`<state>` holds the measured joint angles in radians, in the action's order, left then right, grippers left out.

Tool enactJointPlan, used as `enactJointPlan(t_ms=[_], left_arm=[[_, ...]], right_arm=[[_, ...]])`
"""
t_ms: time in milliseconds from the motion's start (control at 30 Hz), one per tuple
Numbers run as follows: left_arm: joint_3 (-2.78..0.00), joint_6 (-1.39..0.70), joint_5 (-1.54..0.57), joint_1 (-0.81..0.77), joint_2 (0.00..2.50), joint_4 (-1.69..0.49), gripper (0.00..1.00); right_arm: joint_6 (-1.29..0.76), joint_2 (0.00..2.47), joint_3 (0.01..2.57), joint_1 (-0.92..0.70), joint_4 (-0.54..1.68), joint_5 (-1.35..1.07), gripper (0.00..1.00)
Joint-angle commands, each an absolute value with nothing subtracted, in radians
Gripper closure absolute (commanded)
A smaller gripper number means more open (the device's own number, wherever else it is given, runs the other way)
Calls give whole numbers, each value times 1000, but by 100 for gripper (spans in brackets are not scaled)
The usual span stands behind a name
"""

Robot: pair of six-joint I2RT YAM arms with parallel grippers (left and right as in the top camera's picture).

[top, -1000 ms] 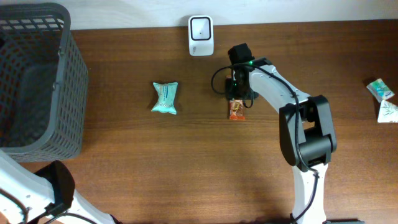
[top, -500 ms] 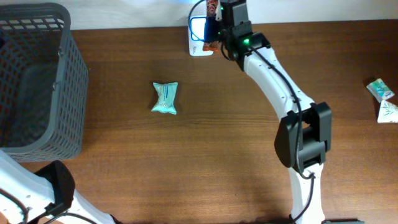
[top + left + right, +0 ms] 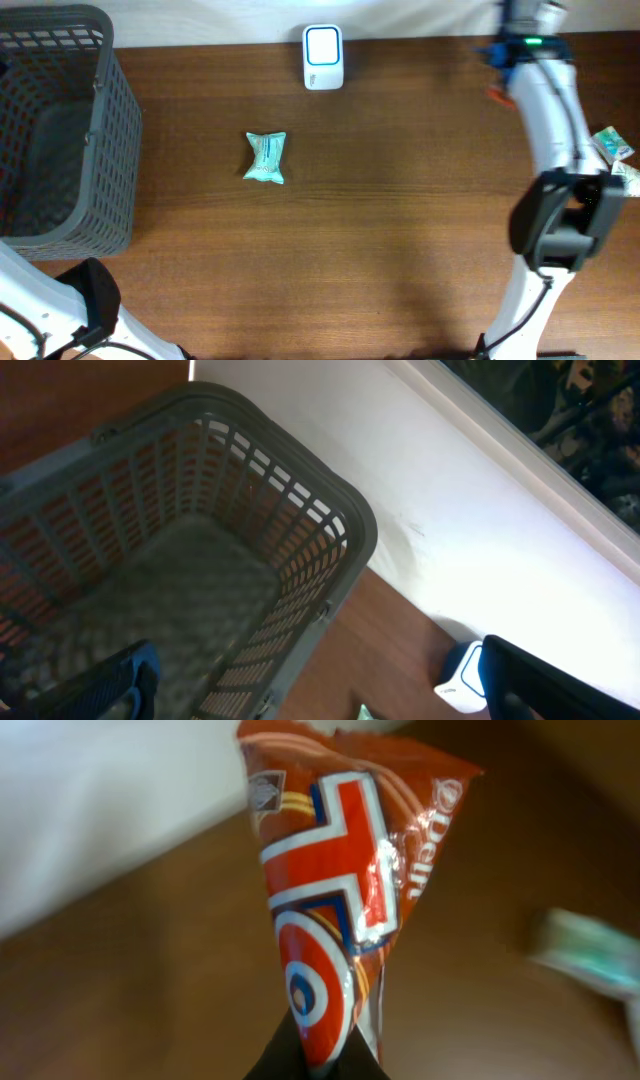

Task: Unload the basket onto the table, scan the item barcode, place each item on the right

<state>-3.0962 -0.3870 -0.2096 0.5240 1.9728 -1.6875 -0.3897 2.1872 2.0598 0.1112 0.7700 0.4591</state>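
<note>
The right gripper (image 3: 315, 1065) pinches the snack packet (image 3: 335, 890), which is shiny, red, crinkly and pointed, up by the table's (image 3: 400, 250) back edge near the right corner. The left gripper (image 3: 330, 695) is spread wide, near the grey basket (image 3: 300, 530) full of holes.

We see a dark brown wooden table (image 3: 380, 240) with fine grain, its far edge meeting a plain white wall (image 3: 440, 510); soft light falls evenly across both.

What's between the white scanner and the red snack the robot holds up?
Nothing: the overhead view shows only bare brown table between the scanner and the red snack.
</note>
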Motion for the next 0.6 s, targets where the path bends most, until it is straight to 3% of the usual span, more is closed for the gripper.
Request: enactJointPlan(t_ms=[0, 133, 200, 233, 267, 333, 433, 567], left_arm=[[-3096, -392, -209, 527, 1971, -1687, 1], [-3096, -392, -209, 527, 1971, -1688, 1], [-3096, -392, -209, 527, 1971, -1688, 1], [-3096, -392, -209, 527, 1971, -1688, 1], [-3096, -392, -209, 527, 1971, -1687, 1], [-3096, -392, -209, 527, 1971, -1688, 1], [-3096, -392, -209, 527, 1971, -1687, 1], [-3096, -392, -209, 527, 1971, -1687, 1]], right_arm=[[-406, 2189, 2057, 255, 872, 554, 96], [-406, 2212, 2057, 416, 954, 549, 95], [-405, 2211, 2057, 463, 978, 548, 63], [-405, 2211, 2058, 489, 1013, 551, 60], [-405, 2208, 2061, 499, 1039, 551, 51], [-398, 2171, 2064, 498, 1078, 550, 21], [-398, 2052, 2065, 471, 1147, 413, 14], [-398, 1895, 2065, 339, 1243, -344, 10]])
